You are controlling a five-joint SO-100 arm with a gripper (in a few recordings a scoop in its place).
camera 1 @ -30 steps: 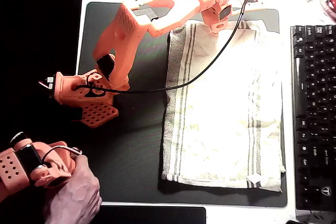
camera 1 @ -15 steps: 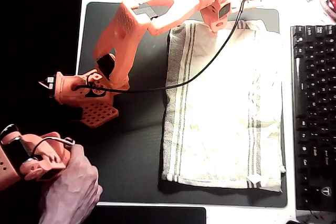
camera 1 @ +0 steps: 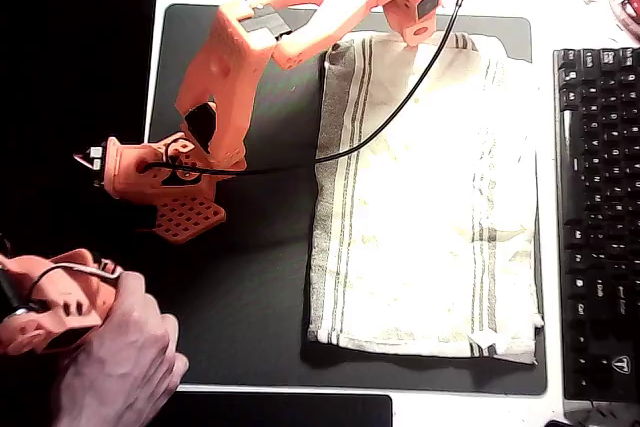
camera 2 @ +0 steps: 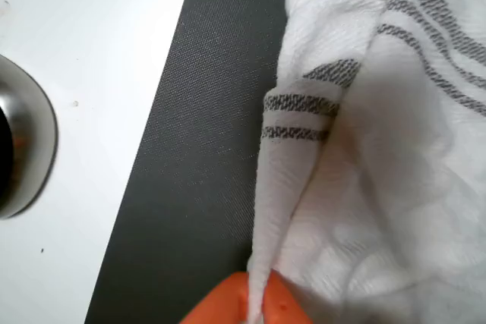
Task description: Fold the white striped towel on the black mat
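Observation:
The white striped towel lies spread and wrinkled on the right half of the black mat. In the overhead view my orange gripper sits at the towel's far edge, near the top of the picture. The wrist view shows the gripper shut, its orange fingertips pinching a fold of the towel that rises off the mat. Grey stripe bands run across the pinched fold.
A black keyboard lies along the mat's right side. A smaller dark pad sits below the mat. In the wrist view a round metal rim rests on the white table left of the mat. My cable drapes over the towel.
My gripper has shifted toward the top of the picture, drawing the towel's far edge with it. The arm's upper link has swung the same way.

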